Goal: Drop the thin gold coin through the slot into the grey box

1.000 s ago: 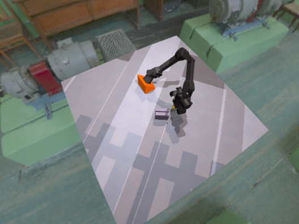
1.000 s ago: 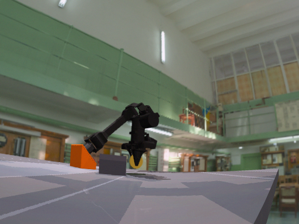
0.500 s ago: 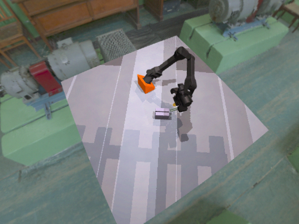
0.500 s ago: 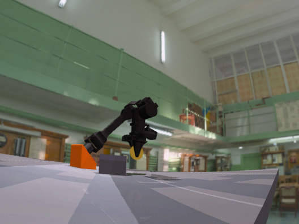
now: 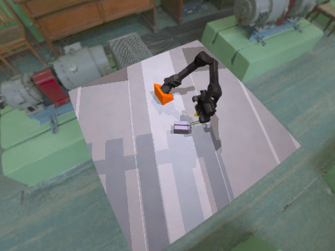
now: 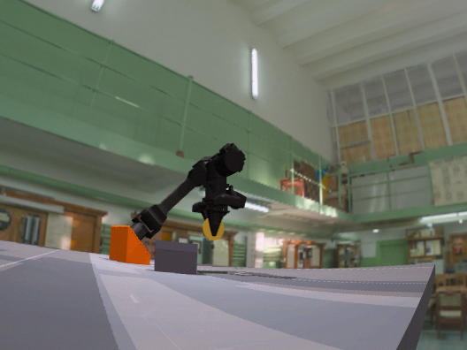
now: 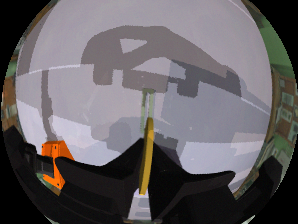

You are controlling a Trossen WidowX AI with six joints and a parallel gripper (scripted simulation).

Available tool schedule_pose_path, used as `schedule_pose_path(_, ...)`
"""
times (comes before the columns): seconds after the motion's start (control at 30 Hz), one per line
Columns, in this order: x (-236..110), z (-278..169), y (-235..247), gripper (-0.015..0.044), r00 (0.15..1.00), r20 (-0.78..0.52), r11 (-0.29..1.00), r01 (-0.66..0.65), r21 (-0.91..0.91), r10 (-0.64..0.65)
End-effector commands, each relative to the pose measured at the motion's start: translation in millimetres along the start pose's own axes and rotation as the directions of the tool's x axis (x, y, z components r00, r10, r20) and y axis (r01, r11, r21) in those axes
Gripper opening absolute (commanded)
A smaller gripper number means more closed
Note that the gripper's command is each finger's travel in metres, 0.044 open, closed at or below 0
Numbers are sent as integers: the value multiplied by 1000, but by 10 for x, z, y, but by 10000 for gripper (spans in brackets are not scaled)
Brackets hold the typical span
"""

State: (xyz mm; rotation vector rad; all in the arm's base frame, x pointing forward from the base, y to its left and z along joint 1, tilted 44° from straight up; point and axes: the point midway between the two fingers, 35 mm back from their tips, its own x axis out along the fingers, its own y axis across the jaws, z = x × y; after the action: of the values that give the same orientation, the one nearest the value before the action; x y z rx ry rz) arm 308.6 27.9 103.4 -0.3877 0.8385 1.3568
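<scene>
End effector clamped on the gold coin, hanging edge-down above the bench, with the grey box just beside and lower.

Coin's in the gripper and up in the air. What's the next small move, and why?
Probably a short sideways shift toward the box. The gripper is shut on the coin, which hangs edge-down above lid height but beside the box, not over it. In the wrist view the coin points toward the box, so carry it over the lid before lowering.
</scene>
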Motion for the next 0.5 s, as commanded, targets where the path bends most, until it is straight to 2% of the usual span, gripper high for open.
schedule_pose_path(0.0,-21,-7,41,0,1000,-3,994,2,105,-2)
schedule_pose_path(0.17,-28,-20,84,0,1000,-3,969,2,248,-2)
schedule_pose_path(0.47,-32,-100,37,0,1000,-5,967,4,254,-3)
